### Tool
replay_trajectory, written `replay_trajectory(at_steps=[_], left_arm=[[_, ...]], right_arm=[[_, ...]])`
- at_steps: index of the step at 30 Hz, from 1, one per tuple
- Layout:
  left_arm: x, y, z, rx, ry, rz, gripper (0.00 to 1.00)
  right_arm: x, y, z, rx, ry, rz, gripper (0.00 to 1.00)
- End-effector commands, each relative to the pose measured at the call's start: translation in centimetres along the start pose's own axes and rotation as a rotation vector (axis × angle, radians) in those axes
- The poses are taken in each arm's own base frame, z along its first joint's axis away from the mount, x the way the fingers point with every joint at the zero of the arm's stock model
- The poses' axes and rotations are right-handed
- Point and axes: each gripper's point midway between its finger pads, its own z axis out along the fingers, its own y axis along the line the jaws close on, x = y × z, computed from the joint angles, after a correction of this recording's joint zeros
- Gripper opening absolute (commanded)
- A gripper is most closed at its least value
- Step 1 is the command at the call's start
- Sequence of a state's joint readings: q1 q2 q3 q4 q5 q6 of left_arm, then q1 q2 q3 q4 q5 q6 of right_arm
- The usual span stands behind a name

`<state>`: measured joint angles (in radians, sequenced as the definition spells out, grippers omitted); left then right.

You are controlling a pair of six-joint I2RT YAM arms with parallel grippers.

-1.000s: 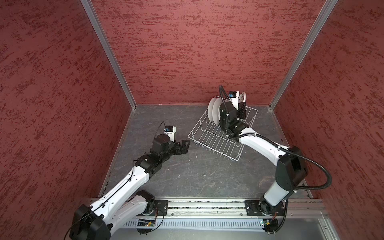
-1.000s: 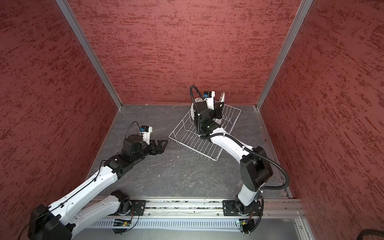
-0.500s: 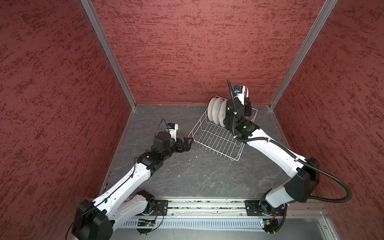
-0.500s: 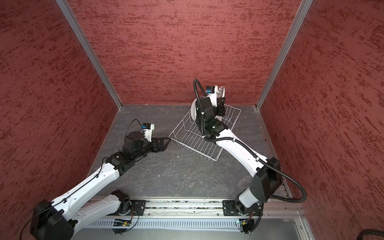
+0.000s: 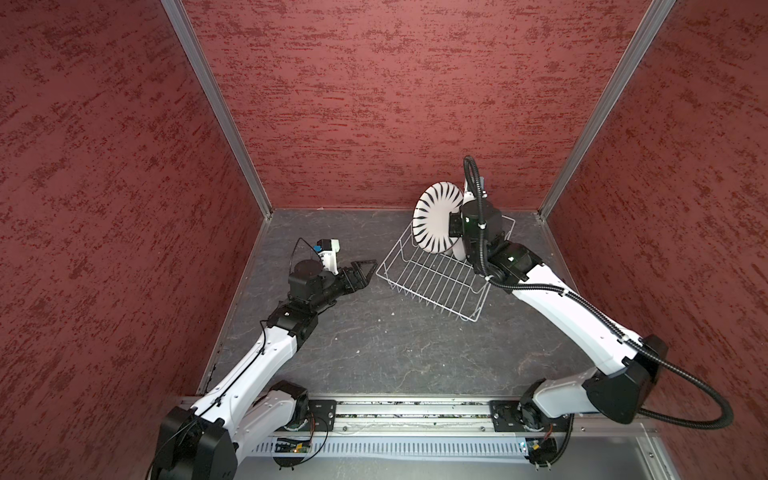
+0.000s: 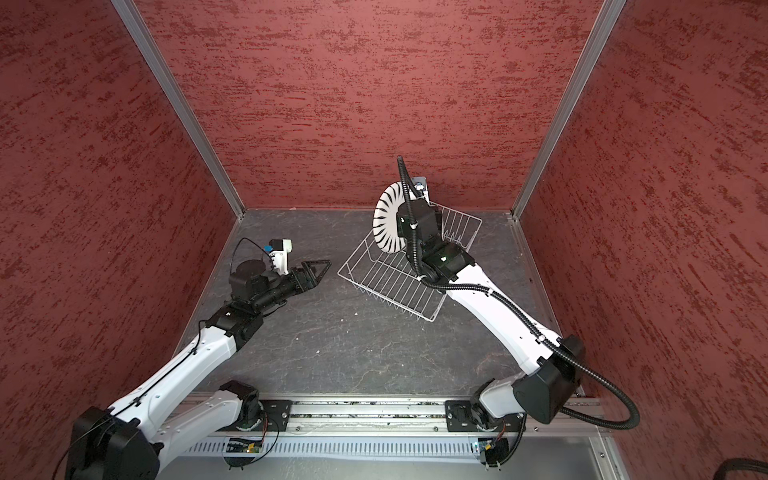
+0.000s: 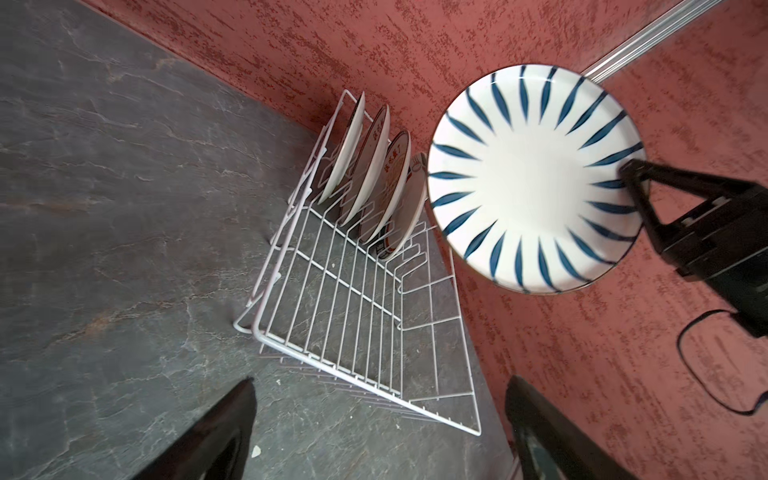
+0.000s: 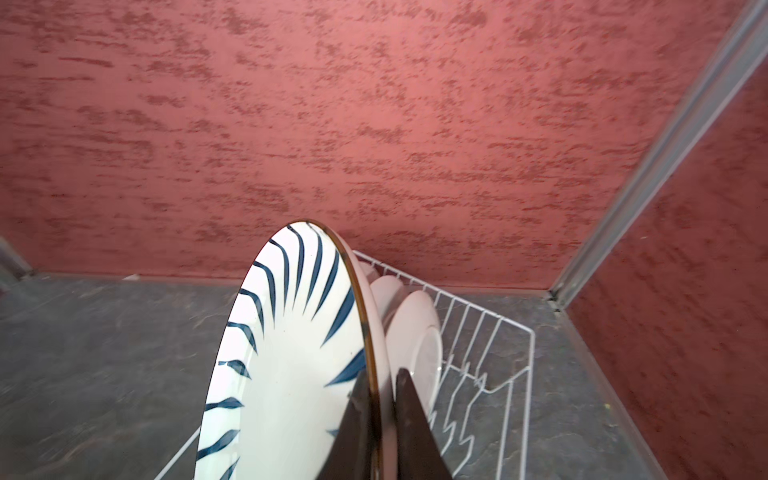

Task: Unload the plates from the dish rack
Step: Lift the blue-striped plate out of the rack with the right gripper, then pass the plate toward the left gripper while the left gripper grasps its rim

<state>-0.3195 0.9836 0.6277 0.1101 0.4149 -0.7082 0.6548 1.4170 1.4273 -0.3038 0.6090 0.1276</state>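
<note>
Grey, stone-veined tabletop [image 5: 374,353] fills the near ground in both top views, bare between the two arms. Toward 11 o'clock from its middle, the left hand [image 5: 368,269] hovers well above it with its jaws spread wide and nothing between them. It points at the near corner of the dish rack [image 5: 432,286], close to it but apart. The white wire rack sits askew at about 1 o'clock, its near half empty. Over its far end the right hand [image 5: 454,226] is clamped on the rim of the striped plate [image 5: 434,216]. The plate hangs on edge in the air, face turned toward the left hand, in front of the red wall [image 5: 374,124].

The step in hand looks like drawing the first plate out of the rack: it seems clear of the prongs, and nothing is set down yet. The next move probably calls for carrying it toward 7 or 8 o'clock and tipping it flat onto bare tabletop, or passing it to the open left hand. The pinch sits on one edge only, so a slow swing would suit.

The top views hide the rest of the load behind the lifted plate and the right arm. The left wrist view shows four plates [image 7: 374,166] standing on edge in the far slots, and the gap beneath the raised plate. The right wrist view shows the grip: one finger [image 8: 357,419] on the striped face, the other on the white back. The stripes read black from above, dark blue in both wrist views.
</note>
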Motion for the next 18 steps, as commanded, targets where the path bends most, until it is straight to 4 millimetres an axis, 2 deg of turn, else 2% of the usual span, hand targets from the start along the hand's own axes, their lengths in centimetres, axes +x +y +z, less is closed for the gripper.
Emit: replay_trajectory(at_steps=[1,8,18], left_arm=[[-0.5,-1.2,0.1,0.070,-0.003,-0.023,0.93],[-1.3,-0.9,0.3,0.088,-0.012,-0.070,0.93],[-1.9,0.7,-0.2,0.067,-0.037,-0.116,0.93]], right_arm=[[-3.3,2.6,-1.6,-0.210,-0.098,0.229,0.00],[-2.2,6.0,-1.5,-0.420,-0.058,0.369,0.00],[-0.9,7.2,-0.7,-0.612,-0.026,0.563,0.00]])
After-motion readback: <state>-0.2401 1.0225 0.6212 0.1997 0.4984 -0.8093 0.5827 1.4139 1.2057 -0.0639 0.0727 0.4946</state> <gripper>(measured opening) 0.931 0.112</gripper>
